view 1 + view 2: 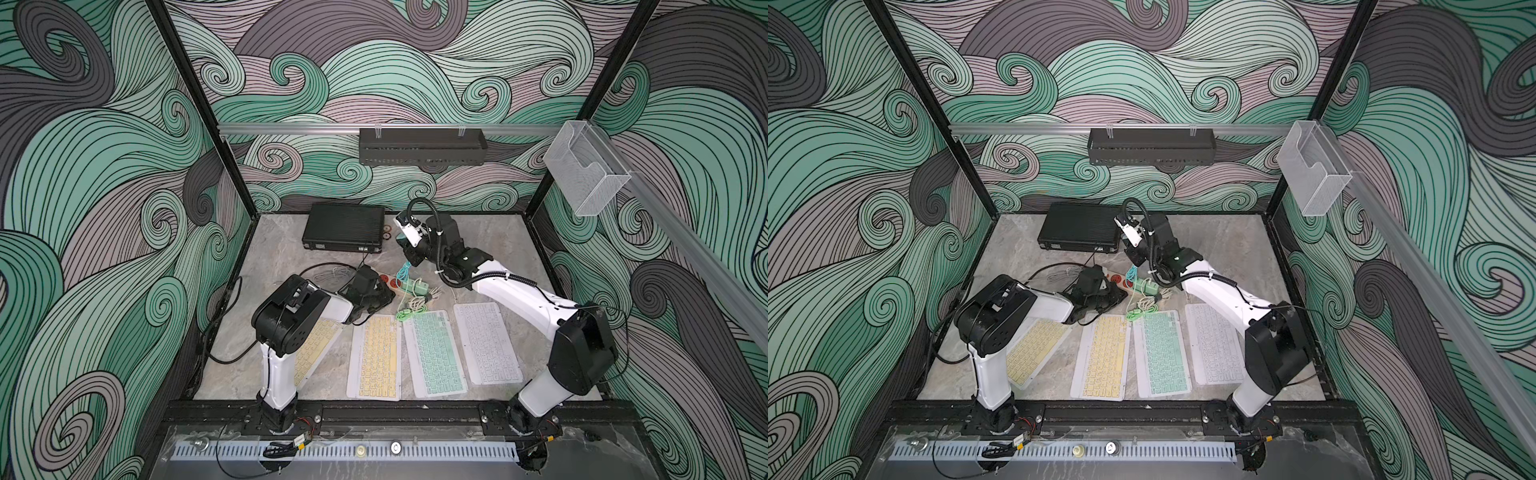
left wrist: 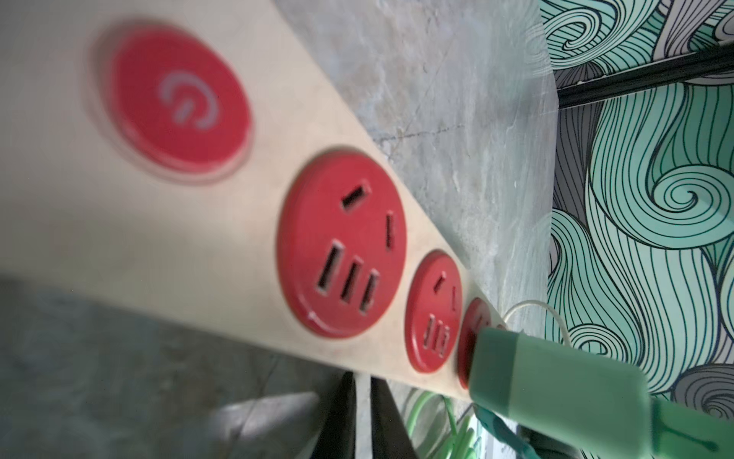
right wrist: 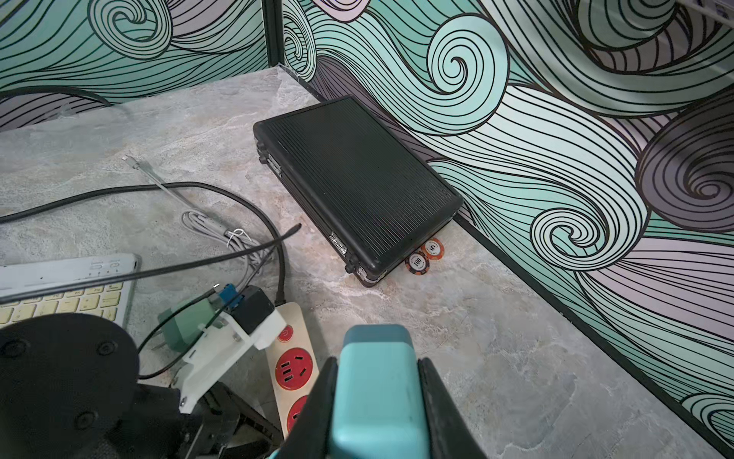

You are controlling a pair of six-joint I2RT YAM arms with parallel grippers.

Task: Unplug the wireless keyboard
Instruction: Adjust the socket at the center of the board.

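The right gripper [image 3: 376, 367] is closed on the teal adapter [image 3: 375, 405], one finger flat on each side of the block. It holds the adapter clear of the table [image 1: 291, 257], above and behind the strip [image 2: 198, 254], so by the look of things this plug is already out of its socket. A teal cable [image 1: 405, 272] hangs from it into the tangle beside the green adapter [image 2: 556, 381], which sits plugged in at the strip's far end. I cannot trace the cable to any one keyboard, though the teal keyboard [image 1: 434, 353] lies just in front of the tangle. The left gripper [image 2: 363, 393] is low beside the strip's middle sockets, with its fingers nearly together and nothing visible between them. Its tips meet the strip's long edge, but whether they press on it I cannot tell. The strip's long axis runs from the left gripper toward the right arm. The held adapter's length lies along the right fingers, with the cable trailing down toward the strip. Since the right arm has the plug, setting it down probably means moving away from the strip, toward the open table on the right arm's side.
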